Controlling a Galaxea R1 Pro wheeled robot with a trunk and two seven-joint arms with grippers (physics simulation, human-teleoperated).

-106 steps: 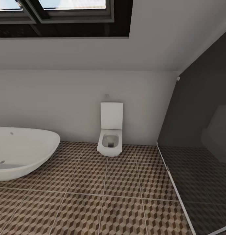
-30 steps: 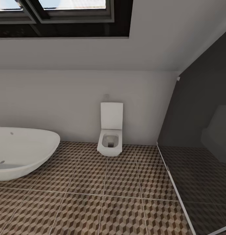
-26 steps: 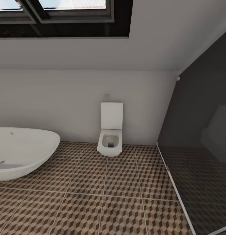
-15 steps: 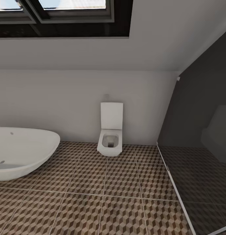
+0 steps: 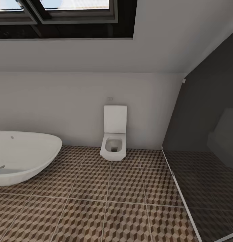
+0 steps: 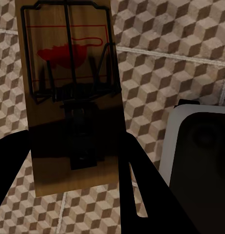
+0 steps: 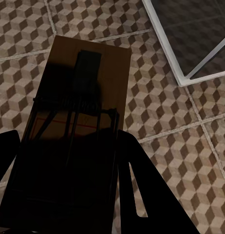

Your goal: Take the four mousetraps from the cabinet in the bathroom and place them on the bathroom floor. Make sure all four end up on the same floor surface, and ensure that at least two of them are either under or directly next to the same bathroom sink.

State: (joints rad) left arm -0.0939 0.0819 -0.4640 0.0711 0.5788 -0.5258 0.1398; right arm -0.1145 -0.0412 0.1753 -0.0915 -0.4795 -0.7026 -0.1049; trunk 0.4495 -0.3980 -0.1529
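Left hand (image 6: 73, 195) gripping flat wooden mousetrap (image 6: 68, 97) with wire frame, right hand (image 7: 68, 195) gripping second trap (image 7: 73, 131), cube-patterned floor (image 7: 156, 112) beyond both, glossy white toilet (image 5: 113, 141)

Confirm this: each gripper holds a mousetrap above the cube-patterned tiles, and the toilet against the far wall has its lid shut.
One detail is wrong: in the head view the toilet has its lid raised against the wall and the bowl open. The rest holds. The wrist views show the left gripper and right gripper each holding a mousetrap between its jaws above the cube-patterned tiles.
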